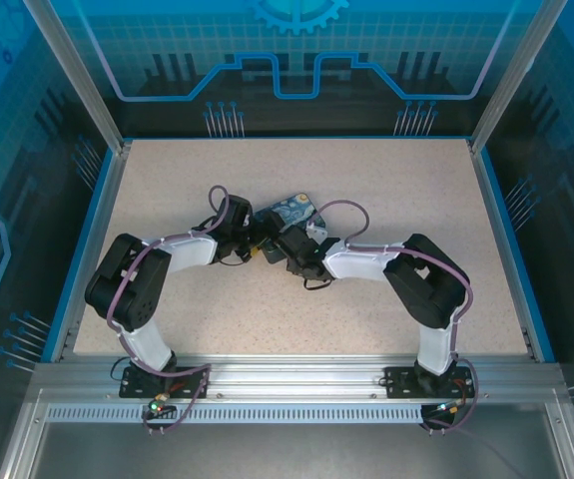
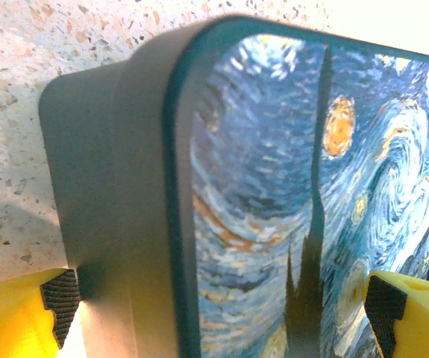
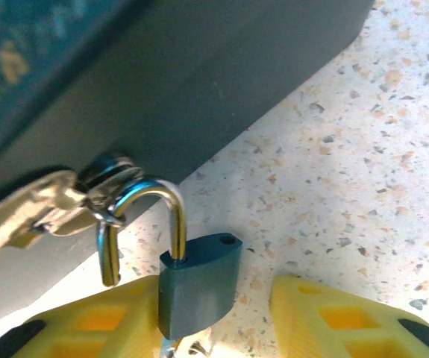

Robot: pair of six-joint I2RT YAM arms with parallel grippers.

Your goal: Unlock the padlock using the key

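Speckled counter [image 1: 386, 190] forms the floor of a blue-walled enclosure. Both arms reach inward and meet near its middle, at the painted box [image 1: 293, 210].

Left tool [image 2: 221, 302]: the yellow fingers [image 2: 13, 317] with black pads stand at full spread, one on each side of a corner of the box. One pad lies against the dark side wall of the box. The other sits in front of the painted lid. Whether the tool clamps the box or only straddles it cannot be told.

Right tool [image 3: 214, 306]: closing. The padlock [image 3: 199, 287] hangs between its two yellow fingers, just beside the dark wall of the box. The blue-grey body overlaps one finger, and a visible gap separates it from the other.

Padlock condition: the silver shackle [image 3: 178, 231] passes through a metal ring [image 3: 113, 170] on the box wall. One shackle leg enters the body. The other leg hangs free beside it, clear of the open hole in the top of the body. A flat silvery metal piece [image 3: 24, 216] lies along the box wall, touching the ring. A small bright metal part [image 3: 184, 347] protrudes under the body at the frame edge and is too cropped to identify.
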